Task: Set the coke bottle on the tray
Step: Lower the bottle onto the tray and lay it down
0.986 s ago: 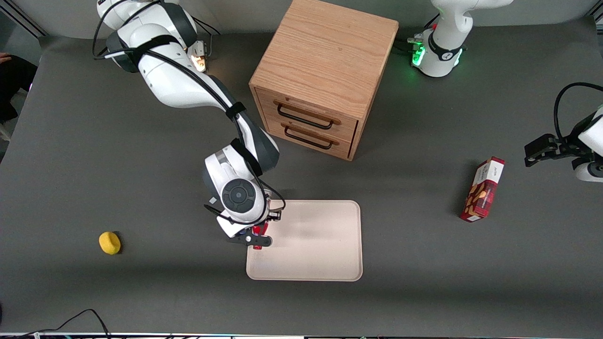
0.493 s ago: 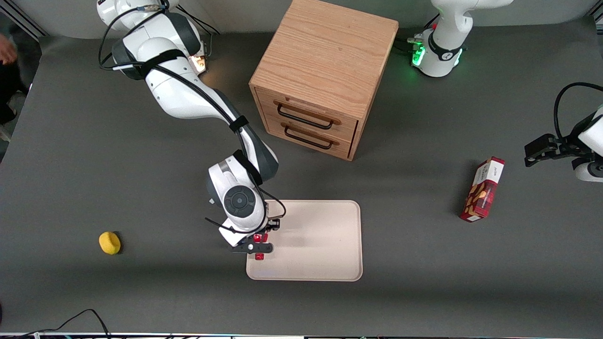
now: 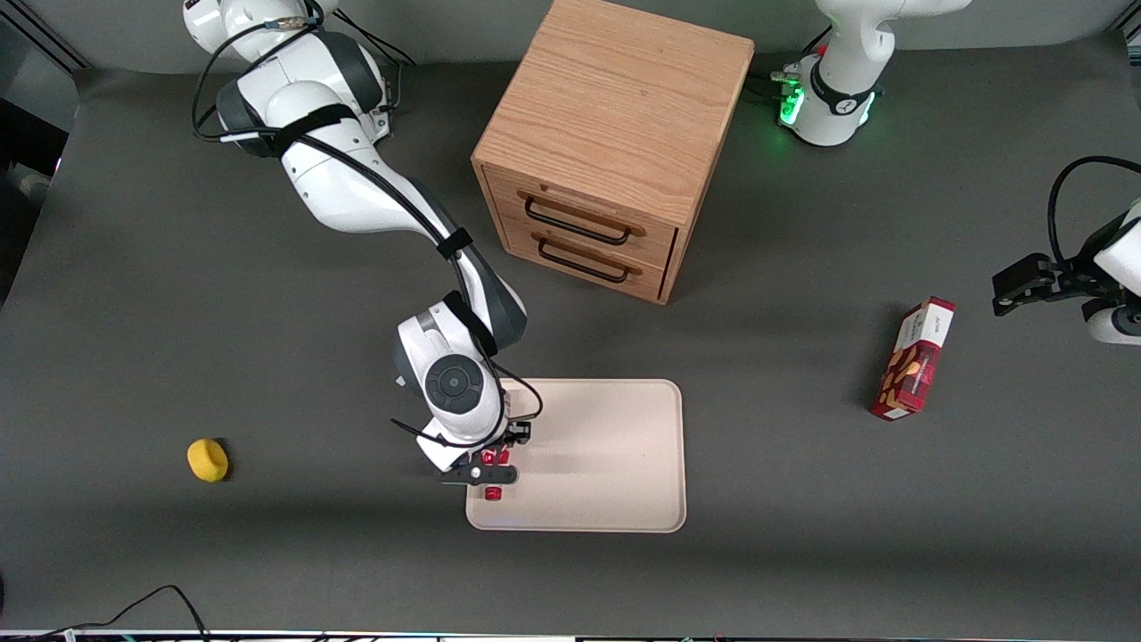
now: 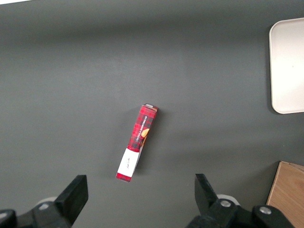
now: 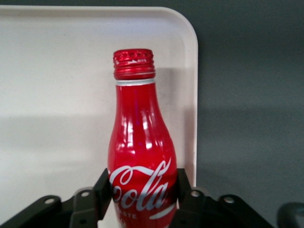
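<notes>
My right gripper (image 3: 486, 473) is shut on the coke bottle (image 3: 492, 492), a slim red bottle with white script. It holds the bottle over the corner of the cream-beige tray (image 3: 606, 455) that lies toward the working arm's end and near the front camera. In the right wrist view the black fingers (image 5: 102, 188) press on both sides of the bottle's body (image 5: 141, 156). Its red-capped neck points away from the gripper (image 5: 142, 186) over the tray (image 5: 57, 71), close to the rim. I cannot tell whether the bottle touches the tray.
A wooden two-drawer cabinet (image 3: 606, 134) stands farther from the front camera than the tray. A red-and-white snack box (image 3: 914, 359) lies toward the parked arm's end and shows in the left wrist view (image 4: 137, 142). A small yellow object (image 3: 208, 460) lies toward the working arm's end.
My gripper has moved with the bottle along the tray's short edge, nearer to the front camera. The bottle stays gripped throughout.
</notes>
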Controlling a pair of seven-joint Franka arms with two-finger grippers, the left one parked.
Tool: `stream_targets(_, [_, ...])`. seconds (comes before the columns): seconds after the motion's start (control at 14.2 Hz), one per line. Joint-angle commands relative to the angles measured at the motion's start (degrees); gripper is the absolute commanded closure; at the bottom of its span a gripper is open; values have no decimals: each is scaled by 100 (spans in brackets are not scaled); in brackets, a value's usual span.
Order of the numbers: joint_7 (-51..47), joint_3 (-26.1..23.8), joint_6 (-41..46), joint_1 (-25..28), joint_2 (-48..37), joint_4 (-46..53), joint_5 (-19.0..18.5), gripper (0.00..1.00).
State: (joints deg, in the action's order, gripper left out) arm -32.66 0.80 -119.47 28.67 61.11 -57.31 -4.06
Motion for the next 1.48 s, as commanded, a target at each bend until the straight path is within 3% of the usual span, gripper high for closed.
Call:
stream_targets(0.0, [102, 8, -112, -19, 147, 212, -51, 0])
stream_targets(1.13, [75, -1, -51, -19, 59, 185, 10, 0])
stream_targets(1.41, [49, -36, 396, -19, -142, 185, 36, 0])
